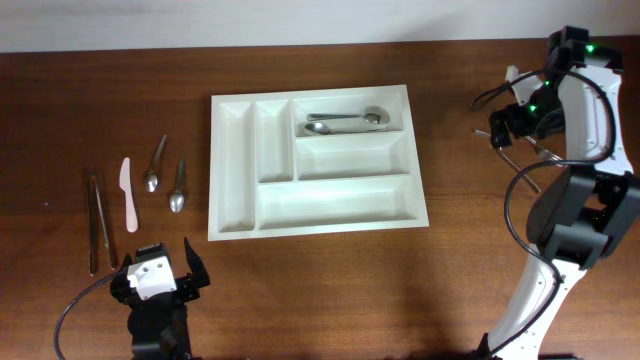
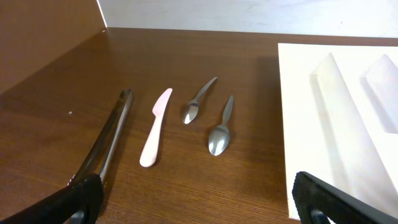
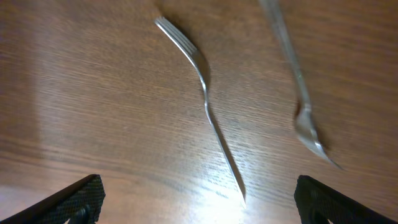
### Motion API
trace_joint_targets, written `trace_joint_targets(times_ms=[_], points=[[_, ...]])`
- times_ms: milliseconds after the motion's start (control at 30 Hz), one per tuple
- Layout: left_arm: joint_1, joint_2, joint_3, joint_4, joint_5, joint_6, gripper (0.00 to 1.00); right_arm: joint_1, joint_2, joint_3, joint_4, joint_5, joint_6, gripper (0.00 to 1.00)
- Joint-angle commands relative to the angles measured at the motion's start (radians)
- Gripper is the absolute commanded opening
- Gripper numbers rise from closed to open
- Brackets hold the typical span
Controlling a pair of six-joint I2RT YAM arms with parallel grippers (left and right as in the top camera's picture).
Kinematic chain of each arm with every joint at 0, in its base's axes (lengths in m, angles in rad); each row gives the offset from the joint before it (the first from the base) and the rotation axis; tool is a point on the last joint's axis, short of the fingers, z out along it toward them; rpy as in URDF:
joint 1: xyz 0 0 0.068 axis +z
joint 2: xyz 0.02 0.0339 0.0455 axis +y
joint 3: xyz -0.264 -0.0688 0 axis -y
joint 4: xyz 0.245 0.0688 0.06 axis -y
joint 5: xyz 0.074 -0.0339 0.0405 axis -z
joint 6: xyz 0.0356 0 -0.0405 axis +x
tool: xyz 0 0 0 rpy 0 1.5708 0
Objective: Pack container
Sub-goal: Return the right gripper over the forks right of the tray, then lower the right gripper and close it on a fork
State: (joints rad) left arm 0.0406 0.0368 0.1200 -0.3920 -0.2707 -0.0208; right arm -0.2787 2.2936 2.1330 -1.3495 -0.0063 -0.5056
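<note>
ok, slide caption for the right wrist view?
Open right gripper above a fork and a blurred second utensil on the wooden table.

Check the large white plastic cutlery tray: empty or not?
Not empty: two metal spoons lie in the tray's top horizontal compartment; the rest look bare.

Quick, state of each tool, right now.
Left tool: open, holding nothing.
Right tool: open, holding nothing, over a fork.

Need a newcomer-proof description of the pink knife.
From the white tray, look left to the loose cutlery on the wood. The knife lies between two spoons and a pair of metal tongs. It alone is pale pink, not metal.
</note>
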Motion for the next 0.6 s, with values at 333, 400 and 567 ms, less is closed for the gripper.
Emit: trace_joint_targets(times_ms=[333, 400, 567], points=[[0.003, 0.0, -0.001, -0.006, -0.014, -0.01, 0.99, -0.012, 0.133, 0.008, 0.008, -0.008, -0.016, 0.99], [0.003, 0.0, -0.001, -0.006, -0.014, -0.01, 0.99, -0.016, 0.14, 0.008, 0.01, -0.005, -0.025, 0.99], [0.003, 0.0, -0.001, -0.006, -0.014, -0.01, 0.99, -0.017, 0.146, 0.008, 0.01, -0.006, -0.08, 0.99]])
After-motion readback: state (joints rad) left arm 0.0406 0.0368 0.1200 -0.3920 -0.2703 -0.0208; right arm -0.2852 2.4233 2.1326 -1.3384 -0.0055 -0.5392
